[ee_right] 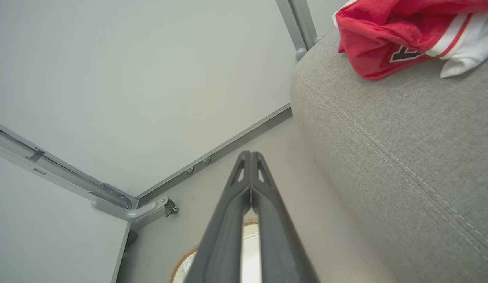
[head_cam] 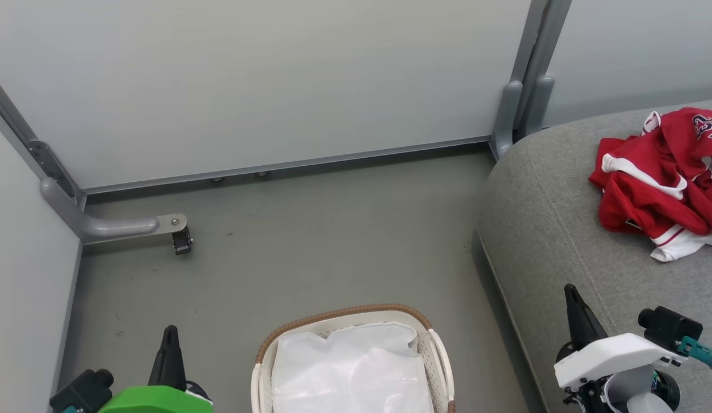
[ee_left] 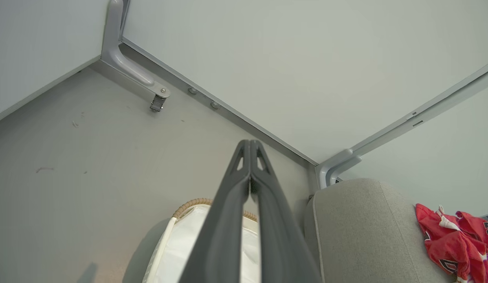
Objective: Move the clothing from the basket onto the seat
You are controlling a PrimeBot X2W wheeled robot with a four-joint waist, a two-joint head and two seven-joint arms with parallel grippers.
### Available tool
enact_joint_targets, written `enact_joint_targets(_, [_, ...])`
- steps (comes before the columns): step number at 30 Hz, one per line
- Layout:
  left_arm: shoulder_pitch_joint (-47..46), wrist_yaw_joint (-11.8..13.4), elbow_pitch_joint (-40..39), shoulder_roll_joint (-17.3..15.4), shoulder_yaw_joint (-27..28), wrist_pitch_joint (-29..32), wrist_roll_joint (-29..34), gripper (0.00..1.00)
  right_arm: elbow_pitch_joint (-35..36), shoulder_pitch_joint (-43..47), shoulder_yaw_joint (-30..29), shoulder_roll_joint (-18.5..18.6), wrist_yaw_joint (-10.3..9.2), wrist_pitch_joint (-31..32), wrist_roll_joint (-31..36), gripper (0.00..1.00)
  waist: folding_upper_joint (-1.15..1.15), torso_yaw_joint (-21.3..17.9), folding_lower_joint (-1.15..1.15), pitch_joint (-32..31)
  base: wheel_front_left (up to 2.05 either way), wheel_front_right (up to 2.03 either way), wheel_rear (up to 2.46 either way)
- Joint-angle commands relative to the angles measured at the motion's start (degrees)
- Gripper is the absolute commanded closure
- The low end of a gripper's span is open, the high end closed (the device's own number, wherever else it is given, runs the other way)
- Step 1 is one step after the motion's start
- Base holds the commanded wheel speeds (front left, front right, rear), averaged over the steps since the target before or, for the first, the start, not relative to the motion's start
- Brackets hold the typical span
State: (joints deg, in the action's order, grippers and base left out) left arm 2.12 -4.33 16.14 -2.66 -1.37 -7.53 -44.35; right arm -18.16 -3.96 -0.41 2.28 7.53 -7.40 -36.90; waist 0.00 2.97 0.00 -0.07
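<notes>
Closest to me, the left gripper [ee_left: 250, 146] sits at the lower left of the head view under a green housing [head_cam: 155, 400]; its wrist view shows the two dark fingers pressed together along their tips, with nothing between them. The right gripper [ee_right: 250, 155] sits at the lower right under a white housing [head_cam: 605, 355], hovering over the near edge of the seat [head_cam: 551, 229]; its fingers are likewise closed tip to tip on nothing. Between the two grippers, at the bottom middle, the basket [head_cam: 344, 314] stands on the grey floor [head_cam: 310, 241]; I see its brown woven-look rim and perforated cream side, and inside it the white liner [head_cam: 350, 367], rumpled; a strip of floor separates the basket from the seat to its right. The seat is a broad grey cushion with a rounded corner and a stitched seam running along its edge. On its top, toward the far right, lies the clothing [head_cam: 660, 172], a crumpled red heap with white trim, some navy-and-white lettering showing at its upper part; it runs past the right edge of the head view and lies well apart from both grippers and from the basket. Farther off to the left, a grey bracket [head_cam: 121, 226] with a small caster reaches out over the floor; behind everything stand pale wall panels [head_cam: 276, 86] joined by grey metal posts.
</notes>
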Motion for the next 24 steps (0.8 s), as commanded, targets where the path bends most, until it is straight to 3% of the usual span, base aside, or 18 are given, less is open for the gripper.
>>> enact_joint_targets(1, [-1.93,-0.34,-0.91,-0.18,0.57,0.40,-1.89,1.00,1.05,-1.24,-0.39,0.32,-0.02,0.45,-2.06,1.00,0.00,-0.04,0.00,0.00,0.00,0.00,0.00])
enact_joint_targets(24, [-4.27,-1.32,-1.37,-0.25,3.00,4.93,-17.00,1.00,2.19,-1.77,-2.32,0.47,-0.03,4.92,-19.62,1.00,0.00,-0.75,0.00,0.06,0.00,0.00,0.00])
